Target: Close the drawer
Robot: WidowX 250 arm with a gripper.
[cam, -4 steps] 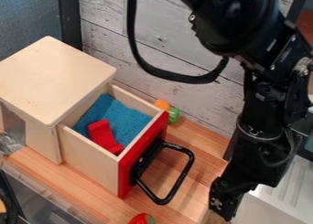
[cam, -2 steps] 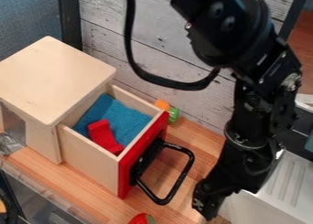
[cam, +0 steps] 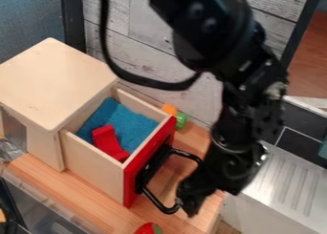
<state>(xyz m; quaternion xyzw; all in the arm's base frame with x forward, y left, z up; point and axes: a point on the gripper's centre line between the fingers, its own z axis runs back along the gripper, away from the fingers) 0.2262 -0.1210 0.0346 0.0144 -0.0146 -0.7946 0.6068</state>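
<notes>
As the gripper [cam: 185, 202] sits beside the handle [cam: 155, 199], it seems lined up; next, push the drawer [cam: 150, 149] ahead inward. Clenched? Can't tell.

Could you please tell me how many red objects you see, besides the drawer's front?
2: a block on the blue cloth in the drawer, a round toy at the view's bottom edge. The arm may hide more.

Checked round the clock, 12 to 12: I can't read any text, label, brand, number or sign.
</notes>
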